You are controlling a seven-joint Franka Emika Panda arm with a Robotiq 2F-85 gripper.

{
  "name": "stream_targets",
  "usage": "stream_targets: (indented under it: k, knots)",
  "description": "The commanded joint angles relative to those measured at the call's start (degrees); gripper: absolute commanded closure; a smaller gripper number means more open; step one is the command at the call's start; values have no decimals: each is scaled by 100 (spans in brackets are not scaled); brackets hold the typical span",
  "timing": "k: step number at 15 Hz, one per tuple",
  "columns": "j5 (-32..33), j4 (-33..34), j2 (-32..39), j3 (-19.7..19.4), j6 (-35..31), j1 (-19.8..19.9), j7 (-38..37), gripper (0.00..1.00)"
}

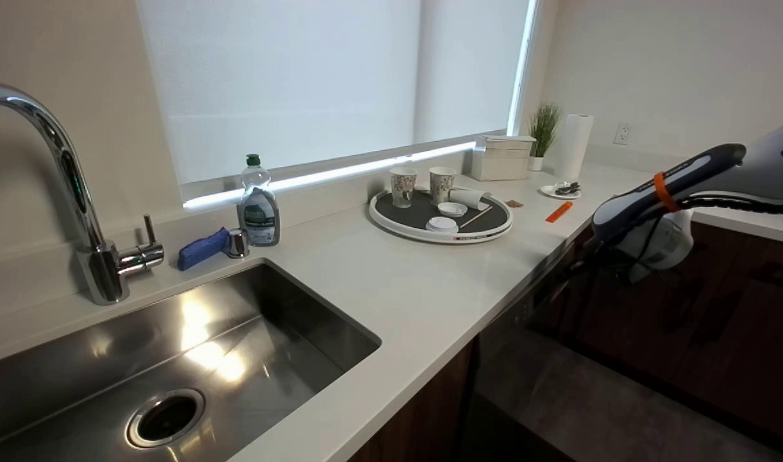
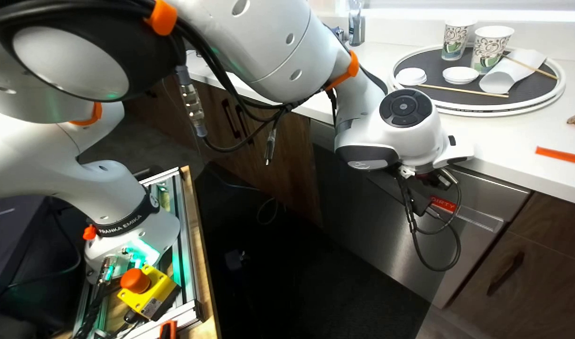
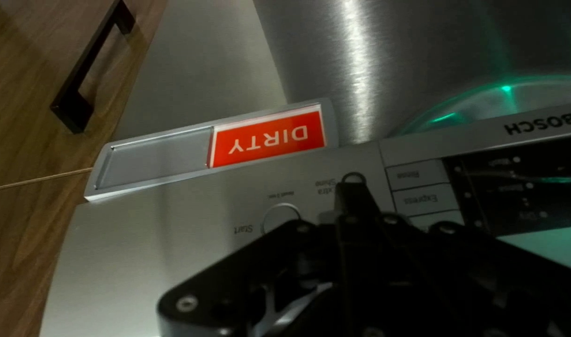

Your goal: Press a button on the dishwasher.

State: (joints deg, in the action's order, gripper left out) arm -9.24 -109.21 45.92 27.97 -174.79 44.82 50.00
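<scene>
The dishwasher has a smooth metallic front with a dark area, under the counter in an exterior view [image 2: 372, 212]. In the wrist view its grey control panel [image 3: 196, 210] appears upside down. A round Start button [image 3: 278, 217] shows partly, left of the gripper. A smaller ring-shaped Extra Shine button [image 3: 354, 177] peeks out just beyond the fingertips. My gripper [image 3: 353, 189] is shut and empty, its tips overlapping that small button in the picture. Whether they touch it cannot be told. Express [image 3: 421, 199] and Rinse [image 3: 409, 175] keys lie to the right. In both exterior views the fingertips are hidden or too dark.
A red DIRTY sign [image 3: 269, 139] sits on the dishwasher front. The countertop edge [image 2: 518, 176] runs just above the panel. A round tray [image 2: 480, 110] with cups and lids stands on the counter. A black cabinet handle [image 3: 93, 65] sticks out beside the dishwasher. Loose cables [image 2: 449, 263] hang from the wrist.
</scene>
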Motion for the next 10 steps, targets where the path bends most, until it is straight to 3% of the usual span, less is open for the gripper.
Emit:
stream_targets:
  k: [1, 10]
  knots:
    - [73, 123, 266, 280, -319, 140, -437, 100]
    - [118, 113, 436, 730, -372, 563, -1216, 100]
